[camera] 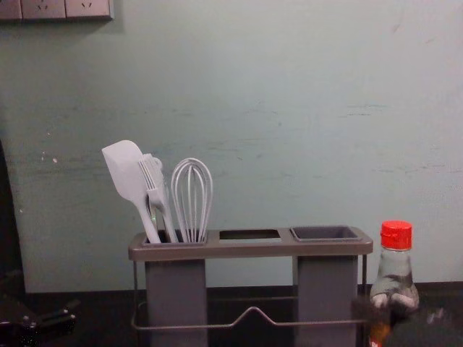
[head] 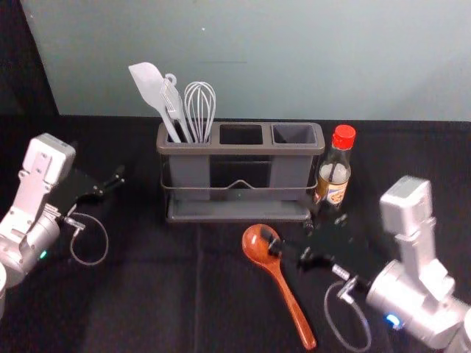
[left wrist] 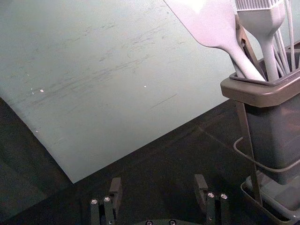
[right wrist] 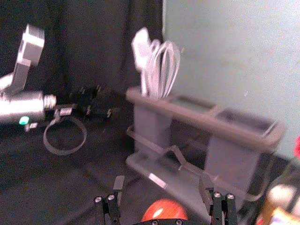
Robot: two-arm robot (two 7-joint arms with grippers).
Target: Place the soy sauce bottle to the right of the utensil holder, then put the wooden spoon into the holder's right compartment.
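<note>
Across the dark cloth (head: 147, 301), far side and middle: one two-cup utensil holder (head: 190, 173). Its left compartment is carrying a white spatula (head: 149, 88), a balloon whisk (head: 200, 110) and a basting brush (camera: 150, 173); its right compartment (head: 294, 134) is awaiting the spoon.

Gripper, left (left wrist: 158, 183): idling left of the holder, jaws standing spread, pinching nothing.

Gripper, right (right wrist: 161, 183): hovering at the spoon's far end, near the holder's right half; jaws spreading wide, gripping nothing.

Wooden spoon, one (head: 291, 301): lying before the holder, bowl pointing far, handle slanting near and right. Hazard: the smooth, rounded bowl may be rolling or slipping out if the jaws are closing off-centre; a tilted spoon may be catching the compartment's rim.

Soy sauce bottle, red-capped, one (head: 335, 170): standing upright just beside the holder's right end, apparently placed. Hazard: toppling, should the right gripper be swinging wide while lifting the spoon.
</note>
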